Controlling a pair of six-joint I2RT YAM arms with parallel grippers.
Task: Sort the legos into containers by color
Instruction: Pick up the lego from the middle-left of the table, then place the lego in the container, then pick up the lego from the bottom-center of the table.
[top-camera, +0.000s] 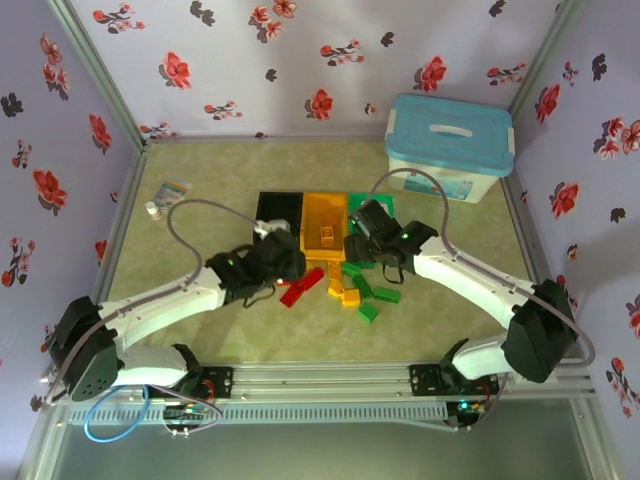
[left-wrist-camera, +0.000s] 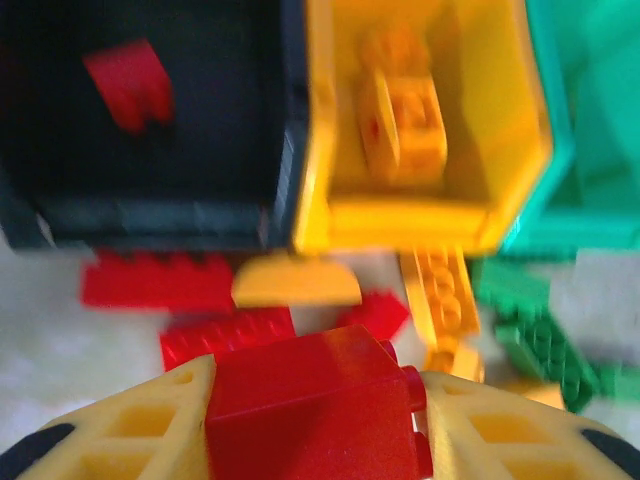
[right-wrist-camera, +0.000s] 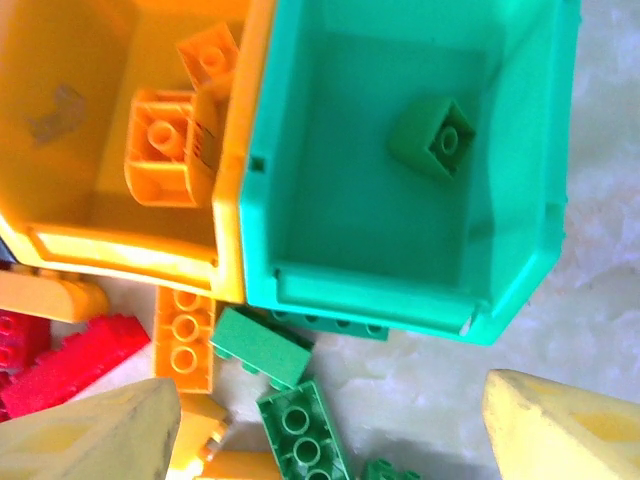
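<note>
My left gripper (left-wrist-camera: 312, 415) is shut on a red brick (left-wrist-camera: 310, 400), held just in front of the black bin (left-wrist-camera: 150, 215). That bin holds one red brick (left-wrist-camera: 128, 85). The orange bin (left-wrist-camera: 400, 222) beside it holds orange bricks (left-wrist-camera: 405, 115). My right gripper (right-wrist-camera: 325, 400) is open above loose green bricks (right-wrist-camera: 262, 345) in front of the green bin (right-wrist-camera: 370, 300), which holds one green brick (right-wrist-camera: 432, 137). From above, the left gripper (top-camera: 288, 260) and the right gripper (top-camera: 362, 245) flank the brick pile (top-camera: 345, 288).
Loose red bricks (left-wrist-camera: 225, 335), an orange curved piece (left-wrist-camera: 295, 280) and a long orange brick (right-wrist-camera: 185, 325) lie before the bins. A white tub with a light-blue lid (top-camera: 450, 145) stands at the back right. A small packet (top-camera: 170, 192) lies at the left.
</note>
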